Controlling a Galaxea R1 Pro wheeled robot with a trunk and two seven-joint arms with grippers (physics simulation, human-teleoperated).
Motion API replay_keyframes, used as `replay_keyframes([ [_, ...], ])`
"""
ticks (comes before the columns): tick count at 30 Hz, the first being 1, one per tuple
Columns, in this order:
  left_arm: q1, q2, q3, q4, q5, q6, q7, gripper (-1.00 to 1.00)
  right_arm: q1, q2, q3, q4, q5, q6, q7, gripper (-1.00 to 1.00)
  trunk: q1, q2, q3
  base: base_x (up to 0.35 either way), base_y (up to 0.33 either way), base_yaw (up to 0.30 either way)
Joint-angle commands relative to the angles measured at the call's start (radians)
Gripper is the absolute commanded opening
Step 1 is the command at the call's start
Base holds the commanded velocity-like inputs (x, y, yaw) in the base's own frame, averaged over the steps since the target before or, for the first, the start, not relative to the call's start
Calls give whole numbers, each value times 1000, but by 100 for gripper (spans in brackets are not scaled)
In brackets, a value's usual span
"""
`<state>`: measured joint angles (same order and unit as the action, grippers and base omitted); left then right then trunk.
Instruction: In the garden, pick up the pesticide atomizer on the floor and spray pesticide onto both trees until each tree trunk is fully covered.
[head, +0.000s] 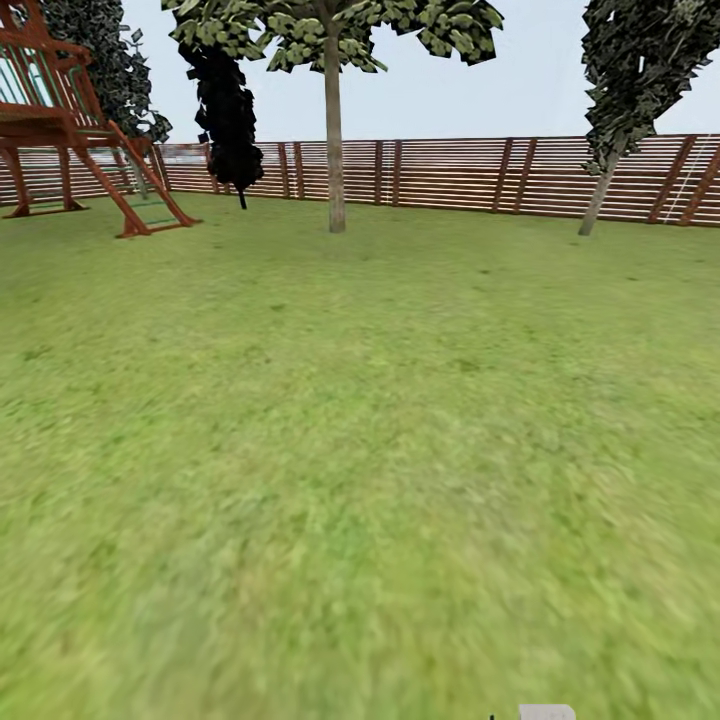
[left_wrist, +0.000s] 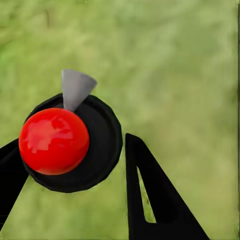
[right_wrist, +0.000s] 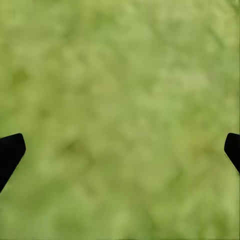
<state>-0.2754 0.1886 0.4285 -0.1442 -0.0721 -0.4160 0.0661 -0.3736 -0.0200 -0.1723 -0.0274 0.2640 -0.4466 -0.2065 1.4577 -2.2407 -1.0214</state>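
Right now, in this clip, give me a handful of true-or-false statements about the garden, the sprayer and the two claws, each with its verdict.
1. The left claw has the sprayer between its fingers. True.
2. The sprayer's top is blue. False: it is a shiny red ball on a black round body, with a grey cone nozzle.
3. The right claw grips a tree trunk. False: its fingers are spread wide with just grass between them.
4. A tree with a thick pale trunk stands ahead, in front of the wooden fence. True.
5. The play frame stands at the far right of the lawn. False: it stands at the far left in the head view.
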Motion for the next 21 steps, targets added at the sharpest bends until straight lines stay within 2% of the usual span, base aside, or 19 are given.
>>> replay_keyframes([
  [1, -1, 0, 1, 1, -8, -3, 6, -100, -1, 0, -7, 1, 11, -3, -4, 100, 0, 0, -1, 338, 0, 0],
  [21, -1, 0, 1, 2, -8, -4, 6, -100, -1, 0, -7, 1, 11, -3, -4, 100, 0, 0, -1, 338, 0, 0],
])
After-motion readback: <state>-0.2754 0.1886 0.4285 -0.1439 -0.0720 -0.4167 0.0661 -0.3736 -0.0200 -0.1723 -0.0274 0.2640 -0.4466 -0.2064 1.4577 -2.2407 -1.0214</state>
